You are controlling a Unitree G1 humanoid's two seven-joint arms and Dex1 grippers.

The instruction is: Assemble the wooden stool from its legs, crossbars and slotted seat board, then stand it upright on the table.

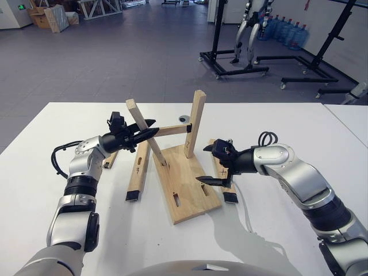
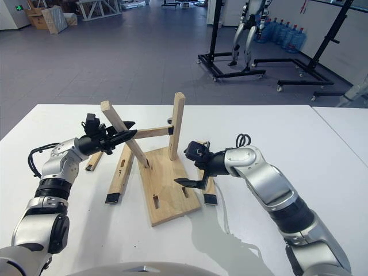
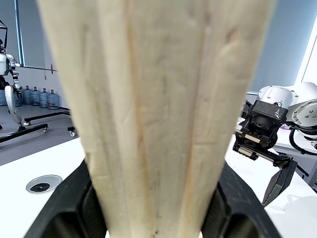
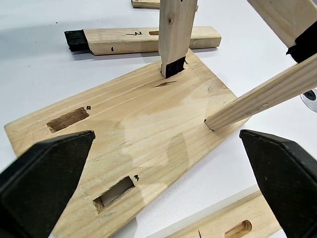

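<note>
Left fingers (image 1: pixel 144 135) clamped on tilted leg (image 1: pixel 135 114) | right fingers (image 4: pixel 44 178) apart above seat board (image 1: pixel 190 192) | board flat on counter (image 1: pixel 276 123), upright leg (image 1: pixel 196 118) slotted in, crossbar (image 1: pixel 172 130) between the legs | loose legs (image 1: pixel 138 172) flank board

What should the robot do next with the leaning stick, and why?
Probably swing the tilted leg upright with the left gripper: its foot rests on the seat board, while the other leg already stands straight.
</note>
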